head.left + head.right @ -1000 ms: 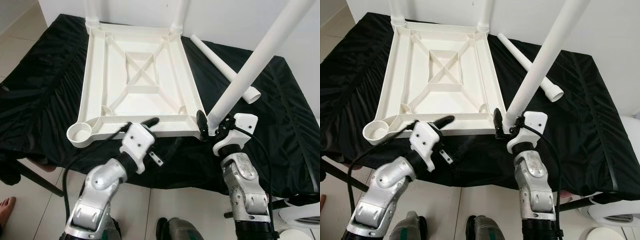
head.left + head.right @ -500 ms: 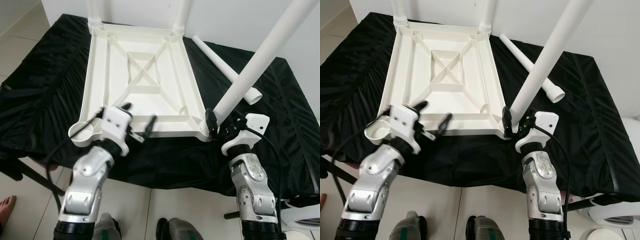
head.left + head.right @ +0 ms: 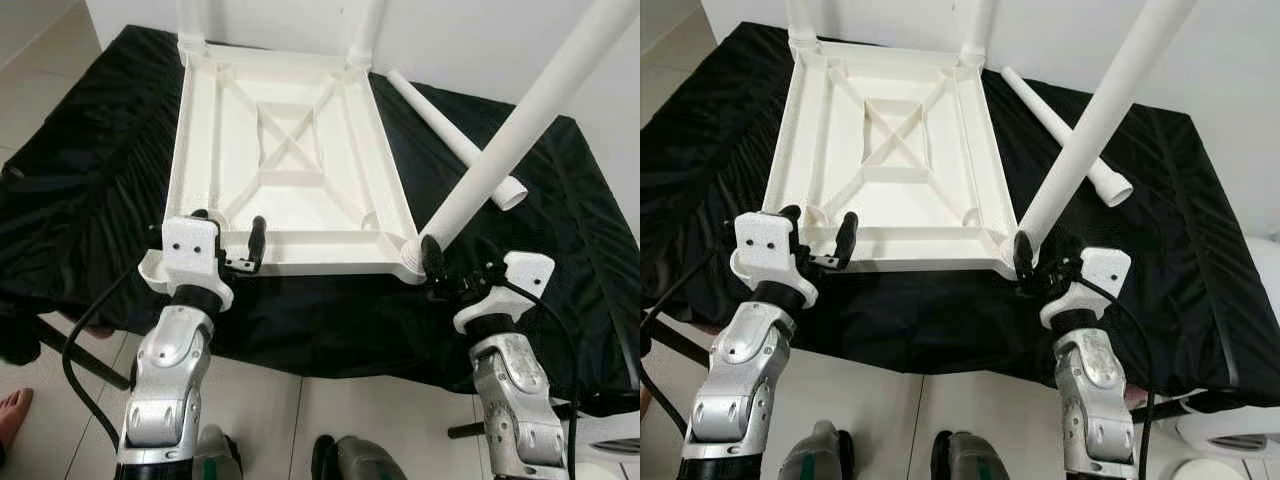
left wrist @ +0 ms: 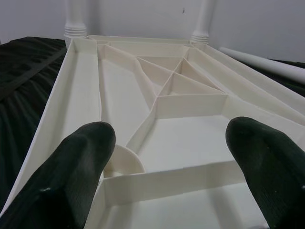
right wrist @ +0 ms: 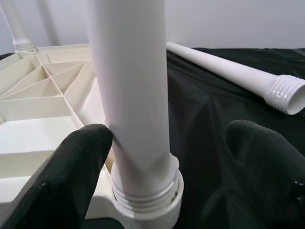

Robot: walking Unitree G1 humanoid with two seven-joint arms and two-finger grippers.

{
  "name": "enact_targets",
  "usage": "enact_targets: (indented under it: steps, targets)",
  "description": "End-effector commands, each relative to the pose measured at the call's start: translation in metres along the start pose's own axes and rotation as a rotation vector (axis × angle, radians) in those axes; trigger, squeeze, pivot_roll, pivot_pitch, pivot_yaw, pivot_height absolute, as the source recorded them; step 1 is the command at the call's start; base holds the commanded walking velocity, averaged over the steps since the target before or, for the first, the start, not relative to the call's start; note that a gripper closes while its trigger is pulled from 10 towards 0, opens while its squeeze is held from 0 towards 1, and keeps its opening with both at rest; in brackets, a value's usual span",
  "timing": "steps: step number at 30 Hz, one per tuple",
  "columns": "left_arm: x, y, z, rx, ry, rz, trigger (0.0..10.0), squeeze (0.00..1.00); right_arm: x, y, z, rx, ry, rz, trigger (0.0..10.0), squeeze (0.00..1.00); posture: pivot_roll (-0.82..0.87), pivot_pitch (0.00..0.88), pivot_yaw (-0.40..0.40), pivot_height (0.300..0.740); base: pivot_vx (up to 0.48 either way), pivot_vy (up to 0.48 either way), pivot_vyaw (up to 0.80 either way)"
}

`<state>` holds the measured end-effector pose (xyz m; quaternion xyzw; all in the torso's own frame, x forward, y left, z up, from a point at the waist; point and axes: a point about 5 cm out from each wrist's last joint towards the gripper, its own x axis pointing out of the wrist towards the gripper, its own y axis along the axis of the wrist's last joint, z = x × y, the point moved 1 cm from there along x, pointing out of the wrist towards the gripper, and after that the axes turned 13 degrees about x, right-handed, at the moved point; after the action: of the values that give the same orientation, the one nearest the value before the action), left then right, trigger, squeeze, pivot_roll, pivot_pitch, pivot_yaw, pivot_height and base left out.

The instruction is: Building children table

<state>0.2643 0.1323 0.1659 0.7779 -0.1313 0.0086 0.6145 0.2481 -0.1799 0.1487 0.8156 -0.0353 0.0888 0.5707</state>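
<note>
The upturned tabletop lies on the desk; the left gripper is open at its near edge, and the right gripper is open around a leg.

A black cloth drapes in folds over the table. Beneath lies a pale tiled floor, and a white wall stands behind.

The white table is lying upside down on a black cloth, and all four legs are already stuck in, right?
Not quite. The white table does lie upside down on the black cloth, but one leg lies loose on the cloth beside it, and the near left corner socket is empty. The left eye view shows this. The right gripper is at the tilted leg in the near right corner.
</note>
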Motion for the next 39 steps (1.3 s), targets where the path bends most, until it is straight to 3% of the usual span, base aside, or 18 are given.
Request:
enact_targets:
  steps: [1,5,13,17,28,30,39]
  targets:
    - [-0.003,-0.006,-0.006,0.006,0.091,-0.049,10.0,0.00,-0.007,0.002,0.005,-0.028,0.009,0.000,10.0,0.00,0.02,0.117,-0.105,0.740,0.000,0.000,0.00]
    - [-0.004,-0.010,-0.004,0.014,0.112,-0.079,10.0,0.00,-0.010,-0.002,0.011,-0.033,0.047,-0.032,10.0,0.00,0.02,0.123,-0.102,0.740,0.000,0.000,0.00]
    - [-0.003,0.001,0.006,0.055,0.029,-0.051,10.0,0.00,-0.004,0.010,0.019,-0.015,0.177,-0.076,10.0,0.00,0.03,0.141,-0.114,0.740,0.000,0.000,0.00]
    - [-0.008,0.006,0.012,0.080,-0.057,-0.024,10.0,0.00,-0.009,0.010,0.019,-0.006,0.284,-0.155,10.0,0.00,0.03,0.146,-0.119,0.740,0.000,0.000,0.00]
    - [-0.015,0.014,0.021,0.103,-0.196,0.037,10.0,0.00,-0.018,0.017,0.032,-0.034,0.436,-0.288,10.0,0.00,0.02,0.150,-0.121,0.740,0.000,0.000,0.00]
    - [-0.016,0.018,0.027,0.099,-0.254,0.060,10.0,0.00,-0.022,0.017,0.036,-0.027,0.509,-0.362,10.0,0.00,0.02,0.144,-0.120,0.740,0.000,0.000,0.00]
    - [-0.015,0.023,0.030,0.132,-0.315,0.088,10.0,0.00,-0.016,0.020,0.036,0.025,0.717,-0.528,10.0,0.00,0.03,0.151,-0.126,0.740,0.000,0.000,0.00]
